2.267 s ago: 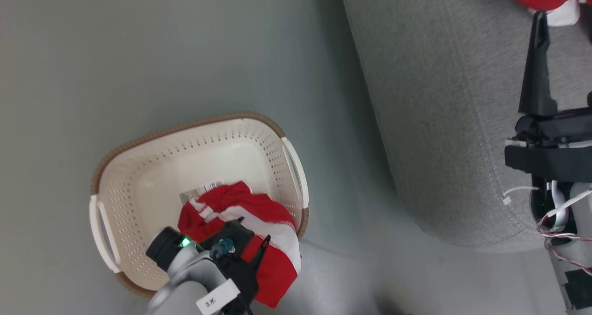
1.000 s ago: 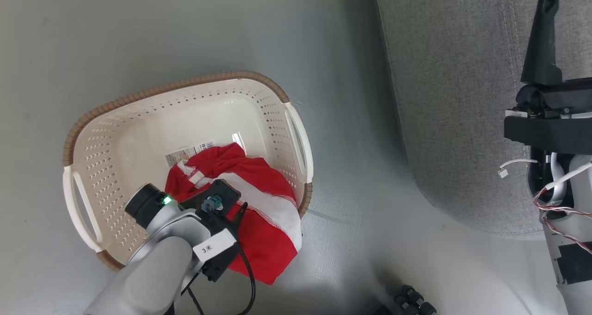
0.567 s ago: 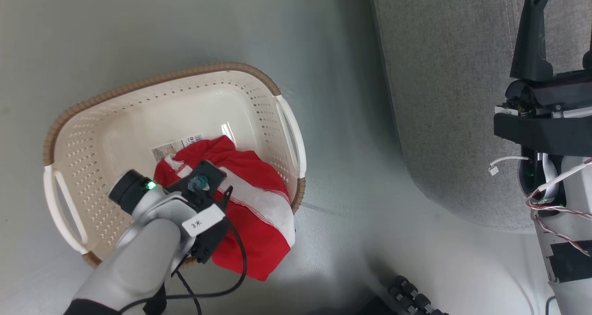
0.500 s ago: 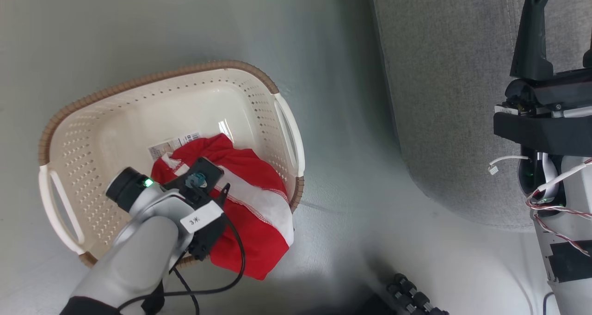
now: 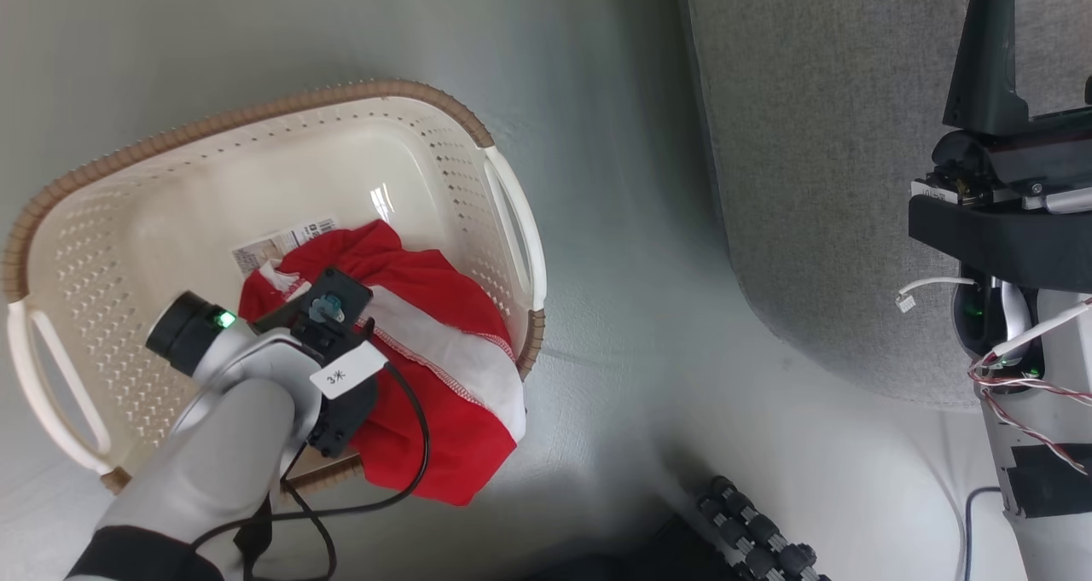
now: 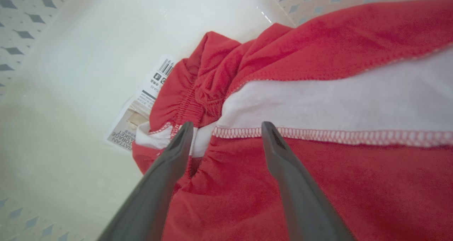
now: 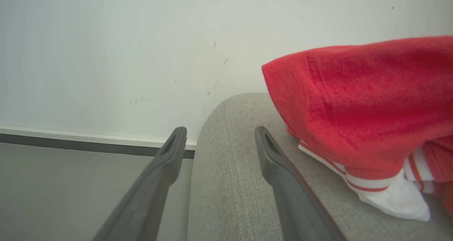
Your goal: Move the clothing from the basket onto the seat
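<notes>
Your left claw [image 6: 227, 126] and right claw [image 7: 220, 129] are gaping wide. The red clothes [image 6: 318, 184] are hiding part of the sticker [image 6: 141, 106] at nine o'clock.

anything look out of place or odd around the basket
Yes: the red fabric garment with a white panel isn't fully inside the cream perforated plastic basket with the brown woven-look rim; one end drapes over the rim's near corner and hangs outside above the grey floor. Nothing looks damaged.
</notes>
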Tool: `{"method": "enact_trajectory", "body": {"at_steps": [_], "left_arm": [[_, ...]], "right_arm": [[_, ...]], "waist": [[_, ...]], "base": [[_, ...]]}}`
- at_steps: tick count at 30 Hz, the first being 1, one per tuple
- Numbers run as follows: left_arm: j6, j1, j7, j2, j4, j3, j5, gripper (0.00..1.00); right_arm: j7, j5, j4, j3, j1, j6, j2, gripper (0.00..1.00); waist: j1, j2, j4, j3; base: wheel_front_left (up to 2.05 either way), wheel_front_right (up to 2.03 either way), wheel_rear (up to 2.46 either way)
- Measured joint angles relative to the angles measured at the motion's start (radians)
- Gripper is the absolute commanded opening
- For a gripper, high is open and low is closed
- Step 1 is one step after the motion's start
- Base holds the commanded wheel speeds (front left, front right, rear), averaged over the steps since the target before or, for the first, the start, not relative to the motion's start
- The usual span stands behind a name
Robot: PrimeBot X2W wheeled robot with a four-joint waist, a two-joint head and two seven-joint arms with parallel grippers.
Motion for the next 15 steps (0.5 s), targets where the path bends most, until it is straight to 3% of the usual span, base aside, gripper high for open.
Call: {"method": "enact_trajectory", "body": {"at_steps": [11,12,13,14,15], "left_arm": [[0.042,-0.037,-0.001,-0.013,0.044,-0.012,0.024,1.0],[0.046,-0.04,-0.001,-0.015,0.049,-0.013,0.026,0.78],[0.052,-0.045,-0.001,-0.015,0.052,-0.013,0.028,0.47],[0.06,-0.05,-0.002,-0.017,0.056,-0.013,0.03,0.38],[0.069,-0.057,-0.003,-0.017,0.064,-0.012,0.03,0.0]], "right_arm": [[0.0,-0.014,-0.015,-0.001,0.0,0.0,0.008,1.0],[0.0,-0.014,-0.015,-0.001,0.0,0.0,0.008,1.0],[0.0,-0.016,-0.016,-0.001,0.0,0.0,0.009,1.0],[0.0,-0.02,-0.016,-0.001,0.0,0.0,0.01,1.0],[0.0,-0.022,-0.015,-0.001,0.0,0.0,0.012,1.0]], "waist": [[0.0,0.0,-0.019,0.032],[0.0,0.0,-0.02,0.033],[0.0,0.0,-0.02,0.034],[0.0,0.0,-0.02,0.035],[0.0,0.0,-0.021,0.035]], "base": [[0.0,0.0,0.0],[0.0,0.0,0.0],[0.0,0.0,0.0],[0.0,0.0,0.0],[0.0,0.0,0.0]]}}
